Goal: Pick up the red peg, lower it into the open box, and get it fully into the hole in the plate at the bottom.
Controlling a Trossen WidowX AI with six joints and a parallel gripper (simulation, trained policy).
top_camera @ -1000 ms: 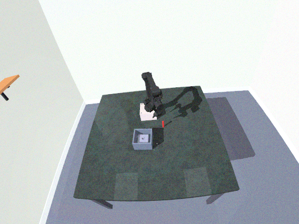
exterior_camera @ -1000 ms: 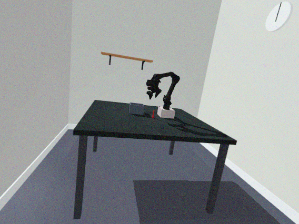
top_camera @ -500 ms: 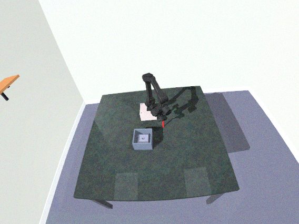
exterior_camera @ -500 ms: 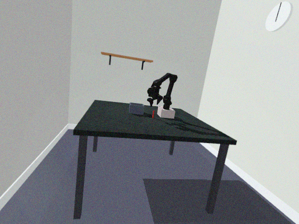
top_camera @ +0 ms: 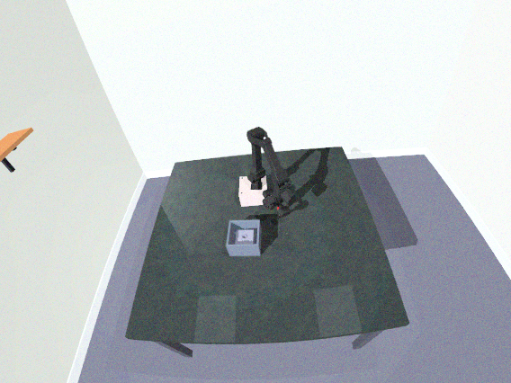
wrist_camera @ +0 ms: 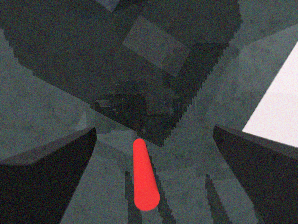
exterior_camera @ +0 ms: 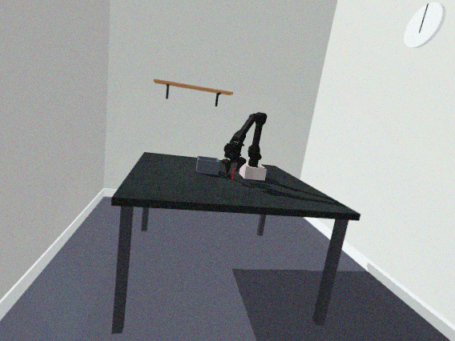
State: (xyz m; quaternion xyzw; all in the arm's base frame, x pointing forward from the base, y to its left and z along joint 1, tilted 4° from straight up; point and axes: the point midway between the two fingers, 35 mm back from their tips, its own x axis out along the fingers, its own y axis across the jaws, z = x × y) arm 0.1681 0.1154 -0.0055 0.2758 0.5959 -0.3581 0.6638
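Claw (top_camera: 278, 204) (exterior_camera: 234, 169) (wrist_camera: 155, 131) wide open with nothing gripped, I have its fingers spread low over the table (top_camera: 315, 270) (exterior_camera: 180, 192) (wrist_camera: 45, 115), up and to the right of the box (top_camera: 244, 251) (exterior_camera: 207, 165) in my top view. The red peg (top_camera: 278, 208) (exterior_camera: 233, 174) (wrist_camera: 146, 175) stands upright on the table on that same side of the box, outside it and near it. From the wrist, I see the peg between the two spread fingers, apart from both. Inside the box lies the pale plate (top_camera: 250, 232), its hole unfilled. Above the box in the top view sits the arm's white base block (top_camera: 245, 199) (exterior_camera: 255, 173) (wrist_camera: 277, 110).

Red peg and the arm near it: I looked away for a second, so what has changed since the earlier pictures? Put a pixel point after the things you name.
The tool (exterior_camera: 234, 167) (wrist_camera: 155, 131) has come down and across to the red peg (top_camera: 278, 208) (exterior_camera: 233, 174) (wrist_camera: 146, 177), fingers open; nothing was grasped or released. The peg still stands upright, and the box (top_camera: 243, 251) (exterior_camera: 207, 165) hasn't moved.
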